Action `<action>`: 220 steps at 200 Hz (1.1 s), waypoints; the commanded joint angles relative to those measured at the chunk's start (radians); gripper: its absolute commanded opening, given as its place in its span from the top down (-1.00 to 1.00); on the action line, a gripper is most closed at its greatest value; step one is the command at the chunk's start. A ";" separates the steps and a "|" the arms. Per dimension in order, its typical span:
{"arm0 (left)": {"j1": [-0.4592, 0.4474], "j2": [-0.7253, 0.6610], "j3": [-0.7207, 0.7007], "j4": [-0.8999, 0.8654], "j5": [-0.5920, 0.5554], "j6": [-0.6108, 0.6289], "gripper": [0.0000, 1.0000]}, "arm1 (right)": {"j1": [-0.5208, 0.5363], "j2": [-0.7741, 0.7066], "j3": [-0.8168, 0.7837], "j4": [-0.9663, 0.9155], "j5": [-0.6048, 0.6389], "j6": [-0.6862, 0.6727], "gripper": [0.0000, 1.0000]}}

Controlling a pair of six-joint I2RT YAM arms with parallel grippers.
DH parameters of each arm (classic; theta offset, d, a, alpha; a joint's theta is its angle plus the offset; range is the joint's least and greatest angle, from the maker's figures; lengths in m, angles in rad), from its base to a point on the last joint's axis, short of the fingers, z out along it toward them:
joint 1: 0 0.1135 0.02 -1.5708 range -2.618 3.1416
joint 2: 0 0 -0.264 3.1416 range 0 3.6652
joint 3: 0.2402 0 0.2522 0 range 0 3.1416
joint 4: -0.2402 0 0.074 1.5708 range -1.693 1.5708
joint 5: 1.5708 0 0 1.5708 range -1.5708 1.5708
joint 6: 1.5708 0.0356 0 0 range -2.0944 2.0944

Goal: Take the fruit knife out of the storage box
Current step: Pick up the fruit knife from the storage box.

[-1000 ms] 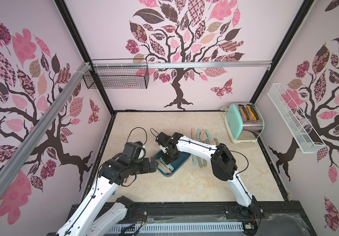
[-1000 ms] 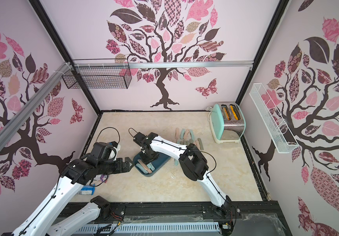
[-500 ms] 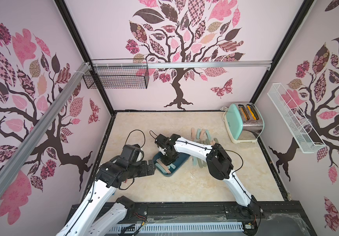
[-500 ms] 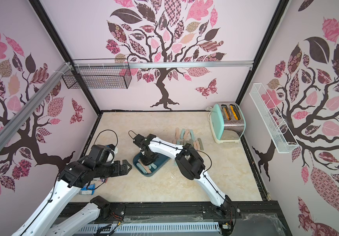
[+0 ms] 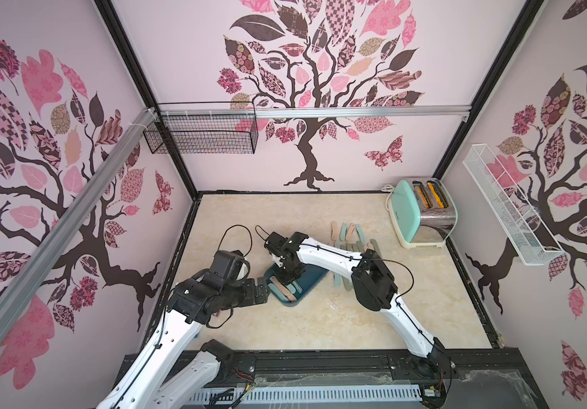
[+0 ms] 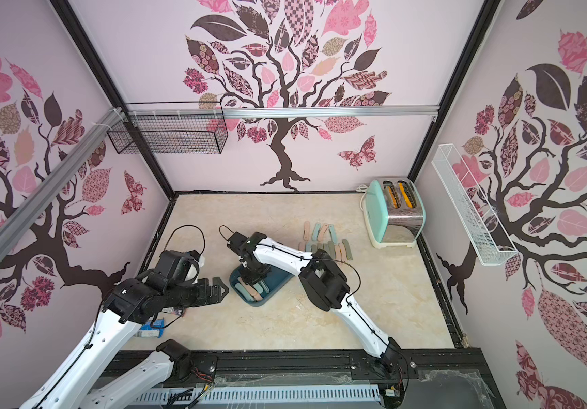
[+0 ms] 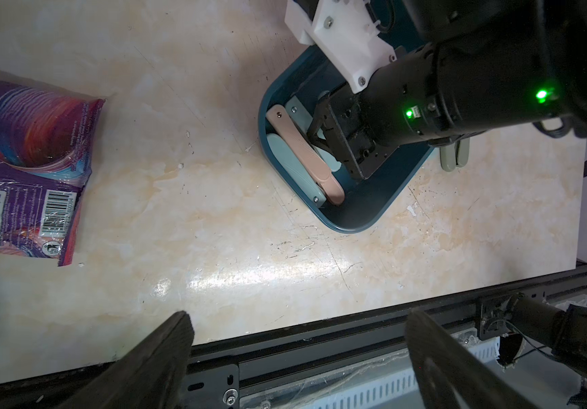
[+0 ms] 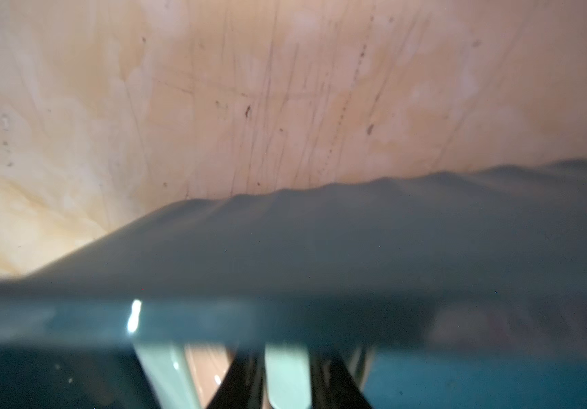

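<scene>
Right pincer (image 7: 317,125) is reaching down into the dark teal-blue plastic storage box (image 7: 352,226), its black fingers (image 8: 242,386) clenching a pale mint folding fruit knife (image 8: 286,371) inside the box. Just left of it, a pink folding knife (image 7: 302,155) and another mint knife (image 7: 290,166) are lying together. Left pincer (image 5: 262,290) is hovering just left of the box, spread wide, gripping nothing. Farther right, more folded knives (image 5: 350,244) are lying on the marbled tabletop (image 5: 320,325), towards the mint-and-chrome toaster (image 5: 423,212).

The arms (image 5: 323,253) have white links (image 6: 108,336), black joints (image 5: 373,283), looping cables (image 5: 237,226), green wrist lights (image 7: 541,95), black left pincer (image 7: 297,317).
</scene>
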 commanded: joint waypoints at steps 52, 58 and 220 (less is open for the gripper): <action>0.005 0.007 -0.009 0.000 -0.010 0.001 -0.97 | 0.003 0.088 0.013 -0.058 0.140 0.016 0.34; 0.005 0.006 -0.009 -0.002 -0.010 0.001 -0.97 | 0.002 0.091 0.014 -0.062 0.146 0.016 0.34; 0.005 0.047 0.037 0.019 -0.008 0.004 -0.97 | -0.033 0.063 0.092 -0.111 0.128 0.032 0.90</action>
